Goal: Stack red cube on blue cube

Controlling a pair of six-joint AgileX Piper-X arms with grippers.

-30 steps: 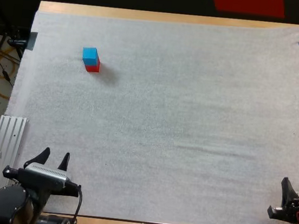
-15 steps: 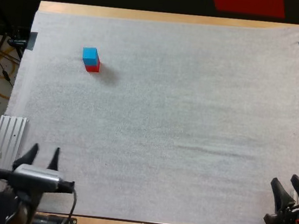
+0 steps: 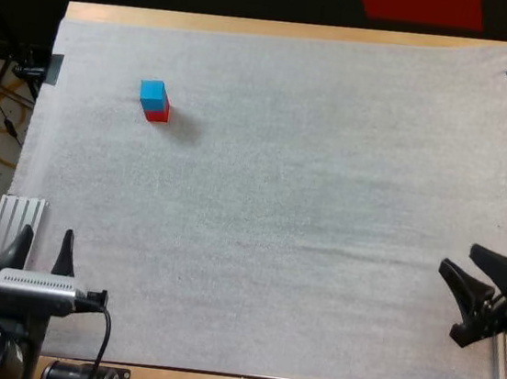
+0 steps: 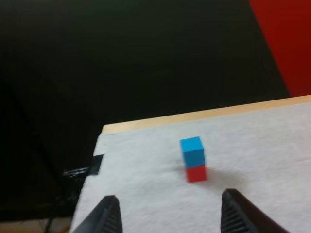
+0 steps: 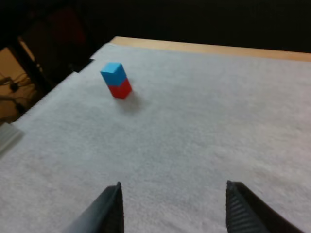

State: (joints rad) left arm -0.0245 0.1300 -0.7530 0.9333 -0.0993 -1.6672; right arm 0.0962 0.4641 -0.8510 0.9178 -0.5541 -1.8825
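A blue cube [image 3: 153, 93] rests on top of a red cube [image 3: 157, 113] at the far left of the white mat [image 3: 307, 205]. The same stack appears far ahead of each wrist camera: blue cube [image 4: 192, 150] over red cube [image 4: 196, 173], and blue cube [image 5: 113, 73] over red cube [image 5: 119, 89]. My left gripper [image 3: 41, 249] stands open at the mat's near left corner, far from the cubes. My right gripper [image 3: 472, 275] is open at the mat's right edge, its fingers pointing left. Both hold nothing.
A ribbed metal rail [image 3: 6, 233] lies along the table's left edge beside my left gripper. A small dark clamp [image 3: 48, 68] sits at the mat's far left edge. Open mat stretches between both grippers and the stack.
My left gripper has risen and shifted slightly left. My right gripper has risen along the right edge and turned its fingers leftward. The stack has not moved.
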